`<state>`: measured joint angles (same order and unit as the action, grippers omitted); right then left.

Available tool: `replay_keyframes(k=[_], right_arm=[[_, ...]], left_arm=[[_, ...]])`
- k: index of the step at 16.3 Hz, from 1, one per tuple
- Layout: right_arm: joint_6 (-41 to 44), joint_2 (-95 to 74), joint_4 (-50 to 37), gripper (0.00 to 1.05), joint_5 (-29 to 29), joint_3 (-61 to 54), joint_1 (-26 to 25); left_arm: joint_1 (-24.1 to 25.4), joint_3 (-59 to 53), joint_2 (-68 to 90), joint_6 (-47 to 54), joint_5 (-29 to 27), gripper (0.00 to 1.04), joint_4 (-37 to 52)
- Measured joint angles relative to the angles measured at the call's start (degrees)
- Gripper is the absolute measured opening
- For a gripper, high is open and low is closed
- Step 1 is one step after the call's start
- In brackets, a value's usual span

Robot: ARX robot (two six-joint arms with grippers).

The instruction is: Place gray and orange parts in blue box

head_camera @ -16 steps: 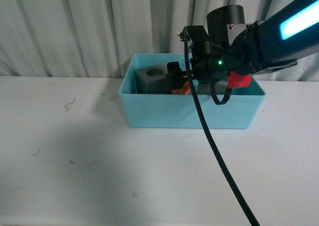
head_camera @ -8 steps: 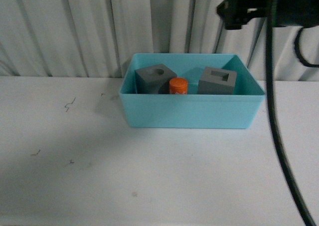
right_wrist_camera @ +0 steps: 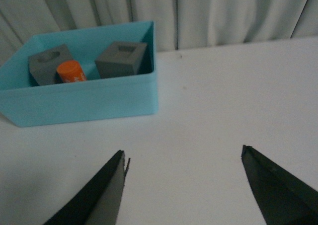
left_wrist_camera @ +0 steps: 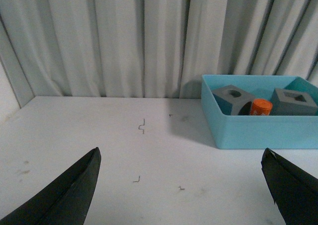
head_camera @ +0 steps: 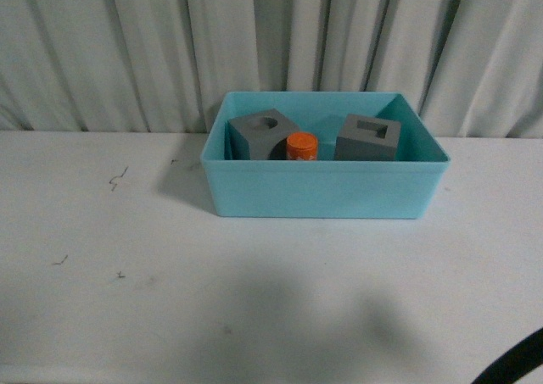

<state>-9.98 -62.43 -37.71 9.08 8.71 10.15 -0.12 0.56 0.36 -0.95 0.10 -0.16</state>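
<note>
On my front camera the turquoise bin [head_camera: 327, 189] sits on the white worktop [head_camera: 170, 265] by the curtain [head_camera: 127, 45]. Inside it, left to right: gray block with round hole [head_camera: 259, 133], orange cylinder [head_camera: 302, 146] just beside it, then gray block with rectangular slot [head_camera: 368, 137] a little apart. Left hand [left_wrist_camera: 181, 185] released, fingers wide, holding nothing, above bare worktop well short of the bin. Right hand [right_wrist_camera: 184, 185] likewise spread and unloaded, bin ahead of it.
</note>
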Motion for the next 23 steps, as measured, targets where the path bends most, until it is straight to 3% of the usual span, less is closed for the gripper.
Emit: replay_keyframes(k=[1, 2, 5, 8, 9, 11, 23], right_arm=[[4.81, 2.01, -9.46, 0.67, -0.24, -5.2, -0.7], [6.91, 5.73, -13.55, 0.56, -0.87, -6.36, -1.99], [8.98, 15.08, -6.86, 0.22, -3.1, -7.04, -4.42], [9.2, 17.25, -4.76, 0.13, -3.69, -7.65, -4.74], [9.51, 19.82, -2.89, 0.03, -7.3, -7.96, -7.54], [9.66, 26.23, 2.29, 0.02, -8.81, -8.0, -10.49], [9.68, 48.06, 23.19, 0.02, -8.92, -8.04, -10.38]], left_arm=[[0.17, 0.02, 0.0, -0.02, -0.31, 0.98, -0.2], [0.15, 0.0, 0.0, -0.02, -0.31, 0.98, -0.13], [0.15, 0.0, 0.0, 0.0, -0.11, 0.98, -0.04], [0.15, 0.0, 0.0, 0.0, -0.11, 0.98, -0.07], [0.15, 0.0, 0.0, -0.02, -0.15, 0.98, -0.07], [0.15, 0.0, 0.0, 0.0, -0.09, 0.98, -0.07], [0.13, 0.0, 0.0, 0.0, -0.11, 0.98, -0.07]])
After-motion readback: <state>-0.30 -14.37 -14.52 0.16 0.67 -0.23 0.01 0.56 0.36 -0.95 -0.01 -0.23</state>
